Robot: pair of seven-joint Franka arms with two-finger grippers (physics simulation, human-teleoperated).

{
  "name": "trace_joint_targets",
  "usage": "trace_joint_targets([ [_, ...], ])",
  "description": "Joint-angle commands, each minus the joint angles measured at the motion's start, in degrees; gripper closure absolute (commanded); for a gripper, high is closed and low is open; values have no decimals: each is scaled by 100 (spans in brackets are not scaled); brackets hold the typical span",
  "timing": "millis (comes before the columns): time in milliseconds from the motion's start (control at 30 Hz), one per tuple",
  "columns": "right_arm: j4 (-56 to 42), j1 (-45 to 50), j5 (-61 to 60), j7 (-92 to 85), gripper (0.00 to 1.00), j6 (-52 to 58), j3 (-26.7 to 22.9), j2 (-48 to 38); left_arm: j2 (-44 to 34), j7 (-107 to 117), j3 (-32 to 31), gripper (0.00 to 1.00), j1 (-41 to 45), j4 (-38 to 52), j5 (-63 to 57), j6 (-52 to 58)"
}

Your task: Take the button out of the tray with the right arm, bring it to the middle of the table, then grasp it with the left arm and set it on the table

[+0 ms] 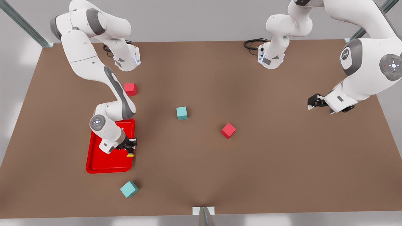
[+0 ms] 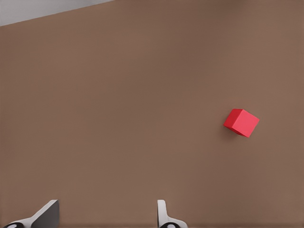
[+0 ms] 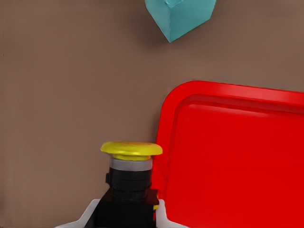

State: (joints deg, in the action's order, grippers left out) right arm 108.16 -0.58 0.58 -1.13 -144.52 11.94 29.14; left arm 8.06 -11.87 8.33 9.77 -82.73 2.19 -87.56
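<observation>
White jointed arms (image 1: 84,59), grey joint covers, black cables (image 1: 252,44).

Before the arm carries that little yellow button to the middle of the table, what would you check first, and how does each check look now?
1. Right gripper shut on the button: ok.
2. Button lifted out of the tray: ok, at its rim.
3. Path to the middle free: cannot tell; the teal cube and red cube sit there.
4. Left gripper open and waiting: ok.
5. Grip firm enough for carrying: cannot tell.
</observation>
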Motion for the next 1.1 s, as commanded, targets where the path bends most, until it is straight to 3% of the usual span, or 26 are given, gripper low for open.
trace_joint_targets([
  [0,-181,111,74,719,58,626,46,-5,-6,0,2,0,-1,2,-8,2],
  [233,-963,665,83,1773,58,1487,46,39,-6,9,2,0,-10,2,1,-7],
  [433,-1807,1684,91,3584,58,2243,46,100,3,9,-7,0,-10,2,1,-7],
  [800,-4470,2783,91,6229,58,2815,10,1867,3,9,-7,0,-10,2,1,-7],
  [1067,-5745,3381,100,6661,57,2824,-201,3010,64,0,-7,0,-19,2,1,-42],
])
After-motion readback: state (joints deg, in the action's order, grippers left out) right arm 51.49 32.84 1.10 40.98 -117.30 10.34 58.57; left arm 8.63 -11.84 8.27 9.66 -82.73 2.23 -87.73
